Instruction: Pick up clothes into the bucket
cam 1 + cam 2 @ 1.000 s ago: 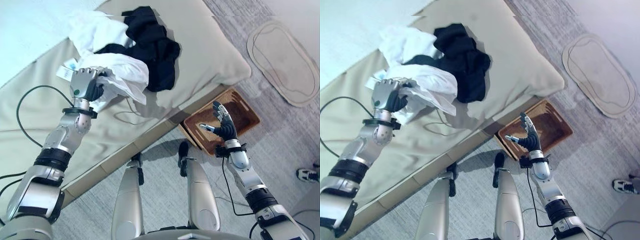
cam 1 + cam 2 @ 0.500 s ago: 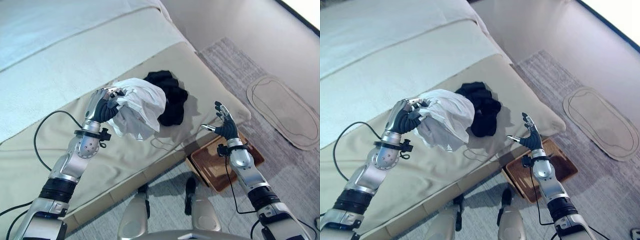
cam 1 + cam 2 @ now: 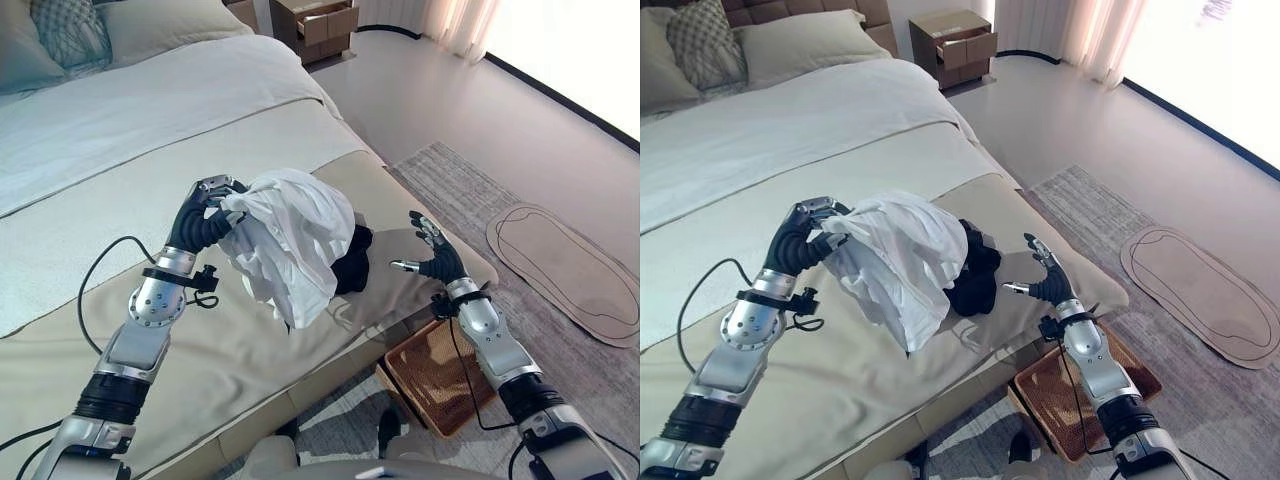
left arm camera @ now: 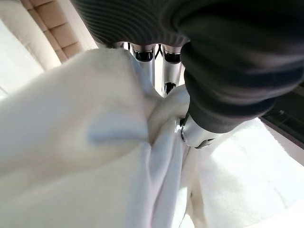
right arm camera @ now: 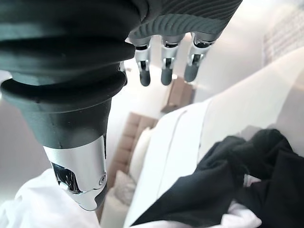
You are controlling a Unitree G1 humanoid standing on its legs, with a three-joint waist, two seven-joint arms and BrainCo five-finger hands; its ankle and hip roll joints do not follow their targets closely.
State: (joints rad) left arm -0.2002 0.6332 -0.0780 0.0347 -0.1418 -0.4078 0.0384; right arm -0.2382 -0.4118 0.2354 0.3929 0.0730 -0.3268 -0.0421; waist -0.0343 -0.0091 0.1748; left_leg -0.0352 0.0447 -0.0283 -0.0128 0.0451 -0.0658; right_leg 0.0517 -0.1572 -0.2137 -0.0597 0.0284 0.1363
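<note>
My left hand (image 3: pixel 203 212) is shut on a white garment (image 3: pixel 292 235) and holds it up above the beige bed cover (image 3: pixel 230 340); the cloth hangs in folds down to the right. In the left wrist view the white cloth (image 4: pixel 80 142) is bunched between my fingers and thumb. A black garment (image 3: pixel 352 262) lies on the cover just behind the white one, partly hidden by it. My right hand (image 3: pixel 436 260) hovers open over the bed's corner, right of the black garment. A brown woven basket (image 3: pixel 440 375) stands on the floor below that corner.
The bed carries a white sheet (image 3: pixel 130 110) and pillows (image 3: pixel 700 45) at its head. A wooden nightstand (image 3: pixel 958 45) with an open drawer stands at the back. A grey carpet (image 3: pixel 470 180) and a beige oval mat (image 3: pixel 565 265) lie on the floor at right.
The camera has tilted up, bringing in the bed's head and the nightstand. My left hand has lifted the white garment higher, and my right hand has risen over the bed corner.
</note>
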